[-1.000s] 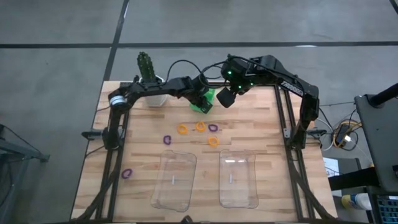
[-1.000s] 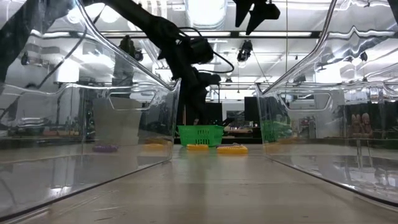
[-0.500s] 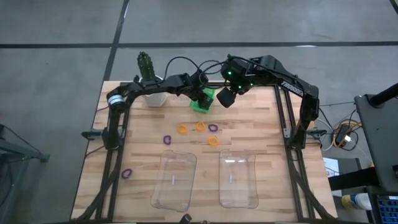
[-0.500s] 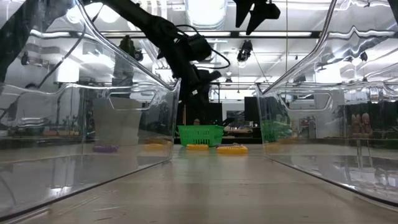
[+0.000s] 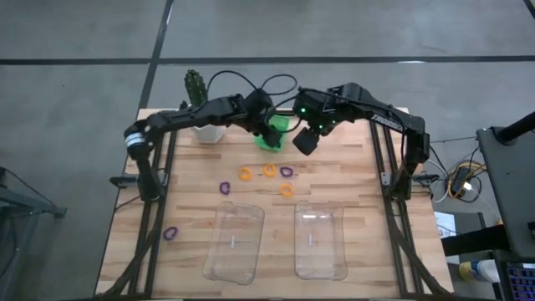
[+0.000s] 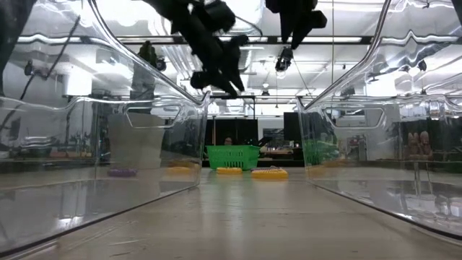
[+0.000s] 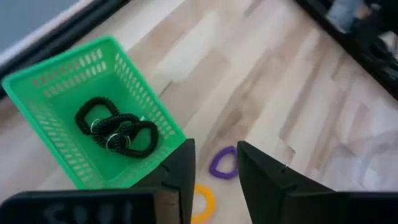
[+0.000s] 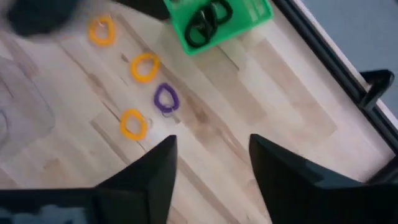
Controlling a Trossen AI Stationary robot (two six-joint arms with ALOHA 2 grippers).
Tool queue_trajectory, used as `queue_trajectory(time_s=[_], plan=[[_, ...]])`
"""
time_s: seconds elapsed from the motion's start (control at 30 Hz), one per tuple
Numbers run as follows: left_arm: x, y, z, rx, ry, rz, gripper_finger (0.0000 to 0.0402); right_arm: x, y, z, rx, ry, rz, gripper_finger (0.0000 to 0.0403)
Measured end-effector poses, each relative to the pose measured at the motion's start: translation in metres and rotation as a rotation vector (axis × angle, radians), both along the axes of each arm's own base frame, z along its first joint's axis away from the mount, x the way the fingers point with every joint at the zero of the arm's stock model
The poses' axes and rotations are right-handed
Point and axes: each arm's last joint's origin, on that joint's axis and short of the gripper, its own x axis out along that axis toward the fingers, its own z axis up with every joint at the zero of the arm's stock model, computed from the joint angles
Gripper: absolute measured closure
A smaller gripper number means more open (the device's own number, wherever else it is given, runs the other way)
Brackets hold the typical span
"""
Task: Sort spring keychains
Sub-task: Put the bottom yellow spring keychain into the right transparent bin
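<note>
The spring keychains lie loose on the wooden table (image 5: 351, 167): orange ones (image 5: 245, 174) (image 5: 270, 170) (image 5: 287, 190) and purple ones (image 5: 287, 171) (image 5: 224, 187) (image 5: 170, 233). Black ones (image 7: 115, 127) lie in a small green basket (image 7: 93, 81) at the far edge. My left gripper (image 7: 214, 165) hangs open above the basket's near side (image 5: 267, 142), holding nothing. My right gripper (image 8: 214, 162) hangs open just right of the basket, above the table (image 5: 305, 140), with nothing between its fingers.
Two clear trays (image 5: 234, 241) (image 5: 320, 240) stand side by side near the front edge. A white pot with a cactus (image 5: 201, 117) stands at the far left corner. Black cables arch over both arms beside the basket (image 6: 232, 155).
My left gripper has risen from just over the green basket to well above it, and its arm has swung up. My right gripper has come a little toward the near edge and somewhat lower. The keychains and the basket have stayed in place.
</note>
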Motion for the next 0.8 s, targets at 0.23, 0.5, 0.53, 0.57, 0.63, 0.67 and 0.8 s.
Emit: queue_trajectory(time_s=[0.23,0.5,0.53,0.57,0.63,0.67,0.8], plan=[[-0.03,-0.019,0.033,0.049,-0.043,0.013,0.0356,-0.008,0.003,-0.014,0.019,-0.006,0.038,0.0378],[-0.075,-0.038,0.034,-0.003,-0.021,0.037,0.0396,-0.006,0.005,-0.042,0.223,-0.188,0.061,0.0395],[-0.08,-0.04,0.033,-0.005,-0.018,0.036,0.0398,-0.005,0.005,-0.048,0.256,-0.184,0.06,0.0395],[-0.086,-0.043,0.031,-0.012,-0.018,0.036,0.04,-0.005,0.005,-0.054,0.287,-0.177,0.057,0.0394],[-0.096,-0.048,0.027,-0.039,-0.021,0.051,0.04,-0.004,0.006,-0.068,0.323,-0.144,0.045,0.0394],[-0.101,-0.05,0.025,-0.053,-0.02,0.061,0.04,-0.002,0.006,-0.073,0.331,-0.141,0.035,0.0394],[-0.119,-0.057,0.018,-0.092,-0.042,0.103,0.0401,0.003,0.005,-0.1,0.344,-0.149,-0.006,0.0394]])
